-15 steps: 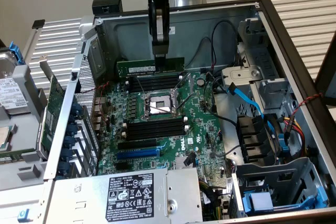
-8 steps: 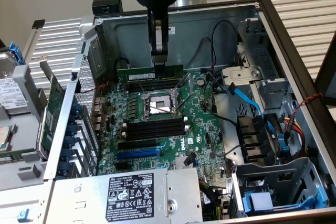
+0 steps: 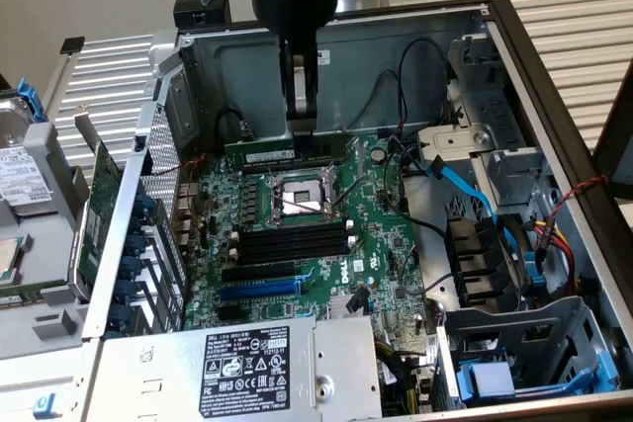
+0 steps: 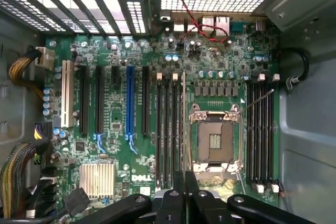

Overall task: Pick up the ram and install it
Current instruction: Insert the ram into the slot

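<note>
While the gripper (image 3: 302,114) is reaching down from the upper centre of the exterior frame into the open computer case (image 3: 396,42), its fingers are pinching shut on the top edge of the ram (image 3: 287,154). The stick is hanging level and on edge in the upper middle of the frame, white label facing the camera, showing just above the CPU socket (image 3: 297,200) on the motherboard (image 3: 381,244). It is not sitting in any slot. The four black memory slots (image 3: 292,241) at the frame's centre are lying empty, and the power supply (image 3: 257,368) is filling the lower edge.

In the wrist view, the gripper (image 4: 185,179) is showing its fingers (image 4: 178,184) closing on the ram (image 4: 184,129), which is appearing edge-on as a thin pale line. That line is running parallel to the memory slots (image 4: 168,129), between the nearest of them and the CPU socket (image 4: 215,140). It is lying just beside that slot, not plainly over it. A second bank of slots (image 4: 262,135) is sitting on the socket's far side.

By my reading, the pick-up is done and the aligning part of the install is under way. The next move is calling for a slight sideways correction onto one slot. The stick needs holding upright and parallel, and the end clips need standing open. Then a straight, even press is needed.
</note>
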You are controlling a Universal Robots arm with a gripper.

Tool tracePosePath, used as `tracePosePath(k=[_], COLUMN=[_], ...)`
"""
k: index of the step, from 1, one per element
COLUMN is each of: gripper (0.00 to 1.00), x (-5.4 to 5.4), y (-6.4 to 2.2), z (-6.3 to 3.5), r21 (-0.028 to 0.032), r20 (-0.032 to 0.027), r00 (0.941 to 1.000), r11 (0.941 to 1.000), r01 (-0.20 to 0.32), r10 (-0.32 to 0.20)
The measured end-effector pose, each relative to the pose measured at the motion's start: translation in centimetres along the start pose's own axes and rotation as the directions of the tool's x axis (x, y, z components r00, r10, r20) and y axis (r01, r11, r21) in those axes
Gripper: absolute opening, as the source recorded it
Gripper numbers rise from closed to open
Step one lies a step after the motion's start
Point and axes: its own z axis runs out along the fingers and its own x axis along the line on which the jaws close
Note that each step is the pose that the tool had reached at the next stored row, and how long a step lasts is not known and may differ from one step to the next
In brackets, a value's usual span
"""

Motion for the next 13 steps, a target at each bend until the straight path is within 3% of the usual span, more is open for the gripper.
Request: tracePosePath(k=[5, 13], gripper=[0.12, 0.12], x=[0.04, 0.37], y=[0.33, 0.31], z=[0.61, 1.05], r21=[0.0132, 0.0133], r20=[0.0003, -0.0011], r00=[1.0000, 1.0000], r11=[0.9999, 0.9999], r01=[-0.007, -0.007], r10=[0.007, 0.007])
